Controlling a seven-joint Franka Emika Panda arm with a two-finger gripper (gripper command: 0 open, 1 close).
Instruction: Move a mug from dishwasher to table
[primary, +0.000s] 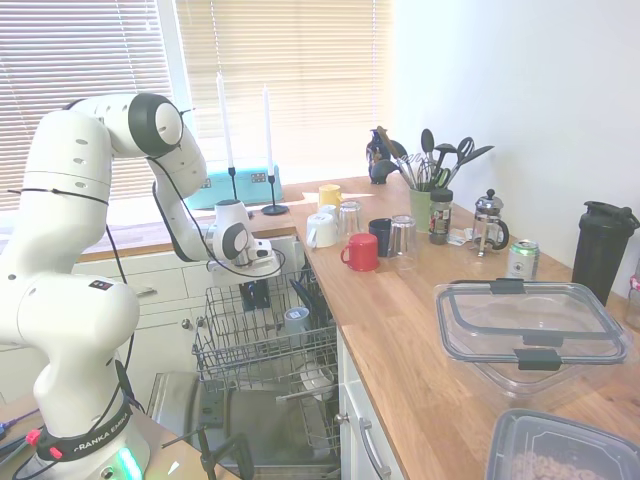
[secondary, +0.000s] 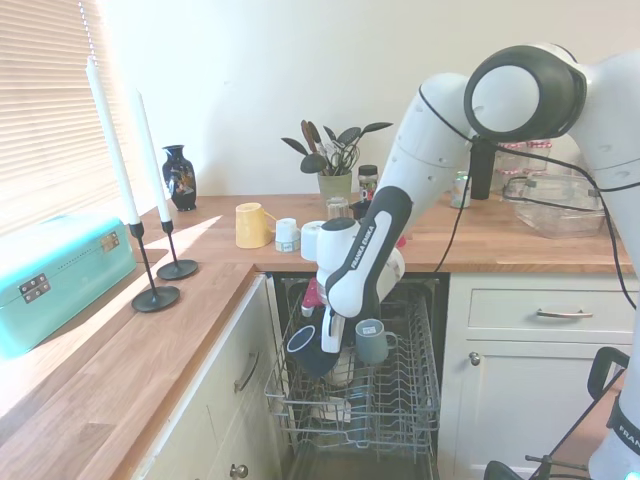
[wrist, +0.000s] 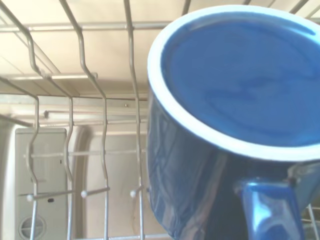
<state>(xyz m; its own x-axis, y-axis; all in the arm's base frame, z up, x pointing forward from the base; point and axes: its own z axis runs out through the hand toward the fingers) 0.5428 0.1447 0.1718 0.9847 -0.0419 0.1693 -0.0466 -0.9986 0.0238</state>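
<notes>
Holding the mug (secondary: 303, 345), apparently by its handle side, our gripper (secondary: 330, 345) must carry it sideways over to the table (primary: 420, 330).

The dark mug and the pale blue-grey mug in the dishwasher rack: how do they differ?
The dark mug is blue; the pale mug is blue-grey. The dark mug is tilted, its base facing up and sideways, at the gripper; the pale mug stands upside down, mouth down, beside it, with nothing holding it. Both are small and are in the wire rack.
</notes>
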